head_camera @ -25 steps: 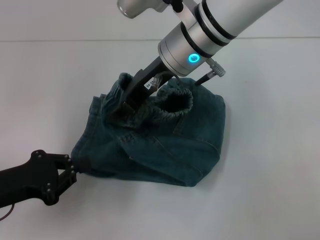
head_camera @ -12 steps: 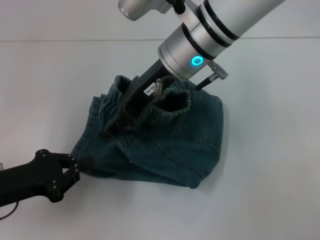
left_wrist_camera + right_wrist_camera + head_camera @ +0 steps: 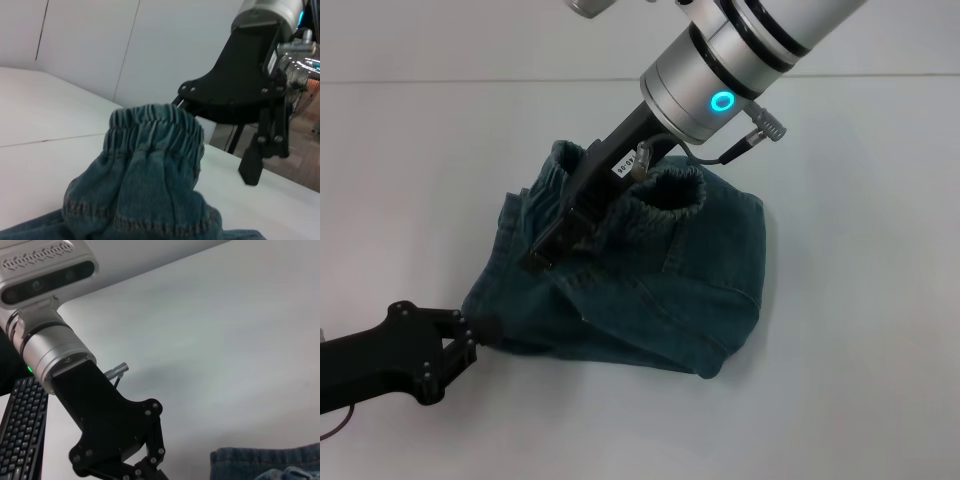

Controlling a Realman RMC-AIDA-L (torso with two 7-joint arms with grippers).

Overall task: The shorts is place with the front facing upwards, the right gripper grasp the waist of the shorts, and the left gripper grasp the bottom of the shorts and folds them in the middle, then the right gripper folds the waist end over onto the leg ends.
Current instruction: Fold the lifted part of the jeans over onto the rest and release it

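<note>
A white desk (image 3: 410, 180) fills the head view, bare on every side of a crumpled pair of denim shorts (image 3: 650, 300) lying near its centre; at the lower left, the black left gripper (image 3: 470, 340) reaches in low from the edge of the view, its fingers closed together on the lower left corner of the shorts, pinning the fabric edge at desk level; the desk to the left of it and in front of it is open; moving right, the shorts rise into a rumpled mound, with the elastic waistband (image 3: 670, 200) bunched into a ring at the top and the rest of the cloth spreading down to the right and front, where its folded edge rests on the desk; the right gripper (image 3: 555, 245) comes down from the upper right on a silver arm with a glowing blue ring and presses into the folds just left of the waistband; its fingers are apart, not clamped on the denim; in the left wrist view the waistband (image 3: 155, 130) stands up close to the camera with the right gripper (image 3: 255, 165) just beside it; to the right of the shorts the desk is open and white out to the edge of the view.
</note>
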